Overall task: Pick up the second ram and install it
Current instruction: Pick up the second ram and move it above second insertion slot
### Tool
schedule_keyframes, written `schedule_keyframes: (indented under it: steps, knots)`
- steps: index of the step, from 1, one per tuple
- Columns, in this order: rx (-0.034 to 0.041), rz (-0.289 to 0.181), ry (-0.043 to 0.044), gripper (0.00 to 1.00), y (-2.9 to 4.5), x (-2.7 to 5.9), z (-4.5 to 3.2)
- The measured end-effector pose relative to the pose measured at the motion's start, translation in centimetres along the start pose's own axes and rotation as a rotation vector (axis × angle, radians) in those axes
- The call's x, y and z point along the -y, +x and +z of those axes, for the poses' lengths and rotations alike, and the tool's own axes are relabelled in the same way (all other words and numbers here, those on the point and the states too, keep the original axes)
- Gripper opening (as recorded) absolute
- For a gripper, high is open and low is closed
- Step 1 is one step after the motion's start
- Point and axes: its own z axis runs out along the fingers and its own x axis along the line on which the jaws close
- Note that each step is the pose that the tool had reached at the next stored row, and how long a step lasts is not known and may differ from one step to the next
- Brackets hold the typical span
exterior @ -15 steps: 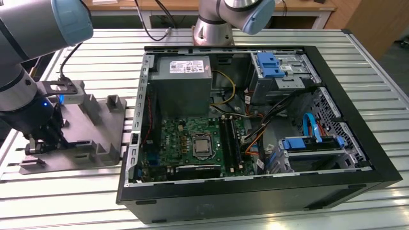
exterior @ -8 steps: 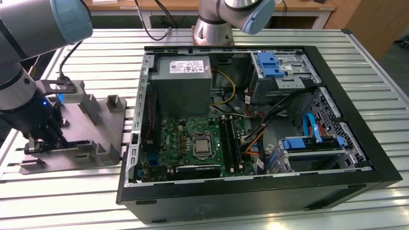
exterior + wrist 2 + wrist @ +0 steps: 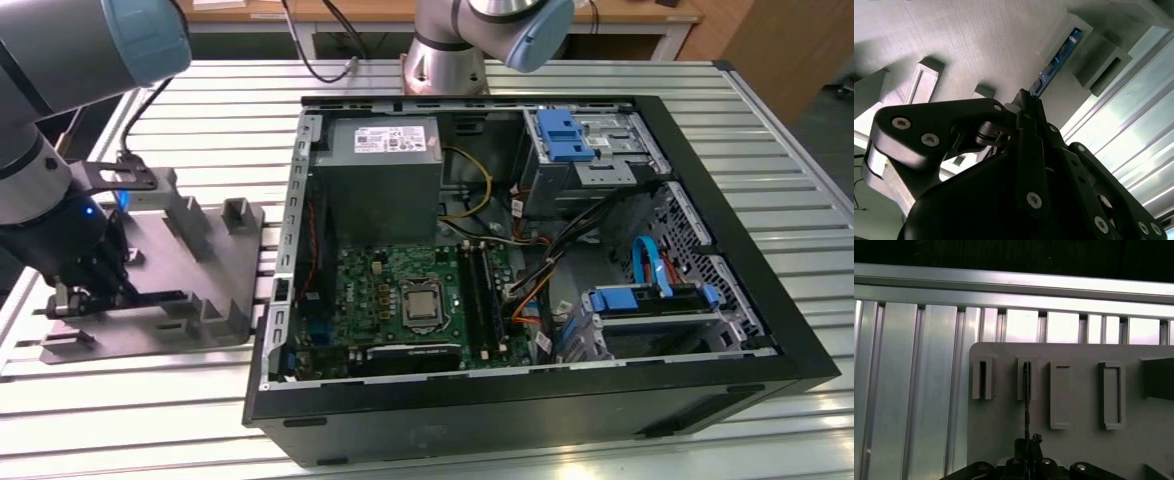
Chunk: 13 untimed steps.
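The gripper (image 3: 1026, 100) was pinched narrow on the ram (image 3: 1056, 62), which stood on edge in the tray (image 3: 200, 255) slots, at the exterior view's left of the case (image 3: 534, 410). A straight, level lift should avoid binding in them.

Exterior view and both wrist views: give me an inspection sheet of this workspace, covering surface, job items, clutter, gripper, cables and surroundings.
Surface: ribbed metal table, carrying an open computer case and a grey holder tray.
Job's things: memory stick standing on edge in the tray's slots; green motherboard lying in the case.
Clutter: nothing seen.
Gripper: gripper at the tray, shut on the memory stick.
Cables: bundle inside the case; black cables at the table's far edge.
Surroundings: wooden furniture behind the table.
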Motion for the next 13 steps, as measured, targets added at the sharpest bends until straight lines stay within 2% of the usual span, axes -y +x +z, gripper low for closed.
schedule_keyframes:
  steps: [13]
  knots:
    - [0.0008, 0.0, 0.0001, 0.14, -0.01, -0.05, -1.5]
